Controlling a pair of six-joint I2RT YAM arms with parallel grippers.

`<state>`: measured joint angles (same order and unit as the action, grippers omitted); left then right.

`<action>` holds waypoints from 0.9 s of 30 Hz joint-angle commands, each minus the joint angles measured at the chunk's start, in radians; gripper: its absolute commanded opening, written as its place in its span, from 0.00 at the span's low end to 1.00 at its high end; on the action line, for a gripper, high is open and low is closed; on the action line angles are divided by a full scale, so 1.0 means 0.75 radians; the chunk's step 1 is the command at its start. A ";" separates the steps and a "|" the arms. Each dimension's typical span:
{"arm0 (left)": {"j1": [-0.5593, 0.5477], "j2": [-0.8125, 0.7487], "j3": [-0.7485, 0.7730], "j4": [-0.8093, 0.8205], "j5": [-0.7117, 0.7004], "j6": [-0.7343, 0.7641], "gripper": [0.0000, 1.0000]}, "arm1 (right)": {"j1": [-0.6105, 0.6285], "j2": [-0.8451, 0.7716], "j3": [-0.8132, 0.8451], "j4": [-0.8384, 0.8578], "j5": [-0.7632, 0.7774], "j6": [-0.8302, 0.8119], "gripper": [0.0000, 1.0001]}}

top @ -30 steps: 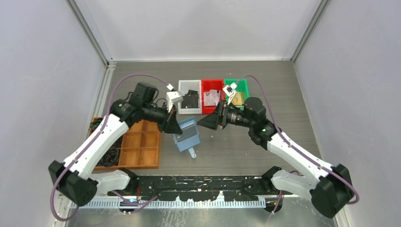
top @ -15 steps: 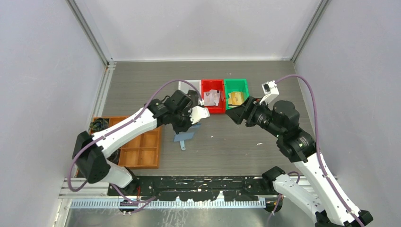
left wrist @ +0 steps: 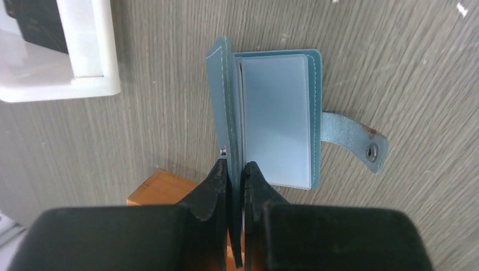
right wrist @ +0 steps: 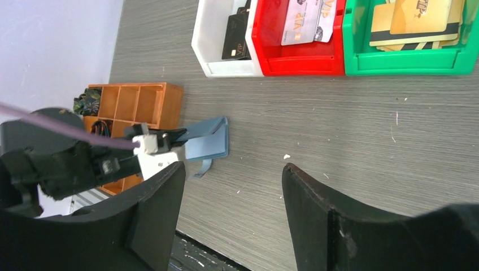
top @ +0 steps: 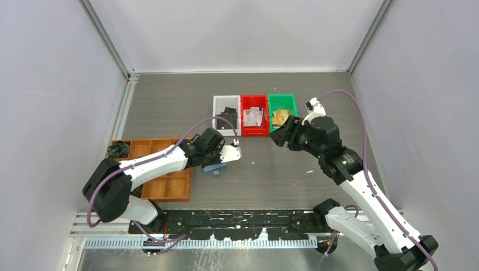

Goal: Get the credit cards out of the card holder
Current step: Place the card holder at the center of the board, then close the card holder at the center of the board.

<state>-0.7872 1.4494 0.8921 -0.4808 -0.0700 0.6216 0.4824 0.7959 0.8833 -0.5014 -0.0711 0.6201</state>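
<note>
the left arm (top: 152, 164) had come down in the last half second, holding the wallet (left wrist: 277, 118) just beside the tray (top: 166, 197); the right arm (top: 361, 186) had shifted little. the left gripper (left wrist: 235, 169) was pinched shut on the wallet's raised cover, its other half flat on the table (top: 282, 169). the right gripper (right wrist: 231, 186) hung wide open, empty, near the bins (right wrist: 299, 65). cards (right wrist: 305, 20) lay in those bins and the wallet's visible pocket looked empty, so the task seemed nearly done.

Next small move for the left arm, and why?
Probably open the left end effector and release the card holder: it pinches one raised flap, the visible sleeve looks empty, and credit cards already lie in the bins.
</note>
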 commanded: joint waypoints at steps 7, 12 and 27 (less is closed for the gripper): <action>-0.024 -0.190 -0.139 -0.109 0.105 0.057 0.49 | -0.011 0.121 0.013 0.133 0.011 0.065 0.69; -0.022 -0.134 -0.017 -0.391 0.490 -0.058 0.36 | -0.023 0.110 0.002 0.167 0.010 0.100 0.71; 0.506 -0.056 0.592 -0.613 0.730 -0.353 1.00 | -0.173 0.095 -0.079 0.204 0.589 0.002 0.99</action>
<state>-0.5240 1.4956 1.2903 -0.9577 0.4091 0.4812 0.3782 0.8894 0.8608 -0.4168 0.0700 0.6697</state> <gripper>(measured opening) 0.988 0.970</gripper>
